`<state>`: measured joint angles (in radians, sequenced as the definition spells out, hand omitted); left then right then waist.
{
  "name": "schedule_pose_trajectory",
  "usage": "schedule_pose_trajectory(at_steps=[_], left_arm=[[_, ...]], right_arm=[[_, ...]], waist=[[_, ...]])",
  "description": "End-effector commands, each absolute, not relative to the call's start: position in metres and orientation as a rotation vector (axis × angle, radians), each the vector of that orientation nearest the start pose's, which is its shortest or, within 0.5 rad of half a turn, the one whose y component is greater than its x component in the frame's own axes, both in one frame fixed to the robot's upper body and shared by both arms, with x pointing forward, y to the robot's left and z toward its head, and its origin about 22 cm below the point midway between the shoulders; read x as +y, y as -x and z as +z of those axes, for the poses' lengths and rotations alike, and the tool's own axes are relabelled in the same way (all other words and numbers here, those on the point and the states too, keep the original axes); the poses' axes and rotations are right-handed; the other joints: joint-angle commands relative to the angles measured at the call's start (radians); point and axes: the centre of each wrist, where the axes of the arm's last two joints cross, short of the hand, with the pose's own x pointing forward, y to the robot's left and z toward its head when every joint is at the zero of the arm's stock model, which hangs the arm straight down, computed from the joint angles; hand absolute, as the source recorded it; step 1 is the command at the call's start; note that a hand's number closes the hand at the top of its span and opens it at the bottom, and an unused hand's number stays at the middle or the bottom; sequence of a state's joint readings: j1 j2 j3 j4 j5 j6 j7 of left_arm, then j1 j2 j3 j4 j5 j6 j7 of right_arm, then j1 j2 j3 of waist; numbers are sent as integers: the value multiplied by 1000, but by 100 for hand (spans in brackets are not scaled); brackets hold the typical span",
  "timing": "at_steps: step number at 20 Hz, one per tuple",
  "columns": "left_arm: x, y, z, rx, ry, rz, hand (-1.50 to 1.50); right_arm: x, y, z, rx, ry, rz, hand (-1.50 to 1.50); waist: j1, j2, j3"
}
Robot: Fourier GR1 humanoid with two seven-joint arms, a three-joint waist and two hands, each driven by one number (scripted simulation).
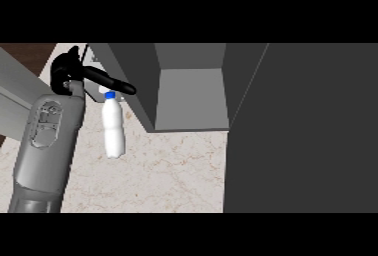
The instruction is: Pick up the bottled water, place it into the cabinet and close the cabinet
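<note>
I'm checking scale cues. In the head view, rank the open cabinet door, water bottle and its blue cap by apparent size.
1. Cabinet door, largest, though nearness to the camera may exaggerate it.
2. Water bottle.
3. Blue cap, smallest.

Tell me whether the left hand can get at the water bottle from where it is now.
Probably yes: the left hand hangs right above the bottle, fingers by its blue cap, and nothing stands between them.

A pale marble counter (170, 175) with faint brown veining fills the middle of the head view. At the upper left corner a strip of dark brown wood floor (22, 52) shows beyond the counter's edge.
</note>
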<state>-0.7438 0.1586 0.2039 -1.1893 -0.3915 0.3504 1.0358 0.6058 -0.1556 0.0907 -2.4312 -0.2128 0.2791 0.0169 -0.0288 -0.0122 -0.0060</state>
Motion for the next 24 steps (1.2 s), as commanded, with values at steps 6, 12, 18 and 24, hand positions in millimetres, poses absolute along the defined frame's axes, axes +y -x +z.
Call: schedule_pose_trajectory(at_steps=[6, 12, 18, 24], left_arm=[[221, -394, 119, -892, -477, 453, -150], [257, -373, 83, -816, -500, 401, -150], [247, -346, 43, -777, -480, 384, -150], [245, -332, 16, -761, -485, 413, -150]], right_arm=[[-260, -54, 148, -1902, -216, 217, -150], [-266, -44, 139, -1890, -207, 197, -150], [-262, -39, 145, -1900, -198, 188, -150], [-262, -33, 139, -1896, -205, 191, -150]], waist=[[-10, 9, 6], [2, 9, 5], [11, 11, 4], [7, 12, 4]])
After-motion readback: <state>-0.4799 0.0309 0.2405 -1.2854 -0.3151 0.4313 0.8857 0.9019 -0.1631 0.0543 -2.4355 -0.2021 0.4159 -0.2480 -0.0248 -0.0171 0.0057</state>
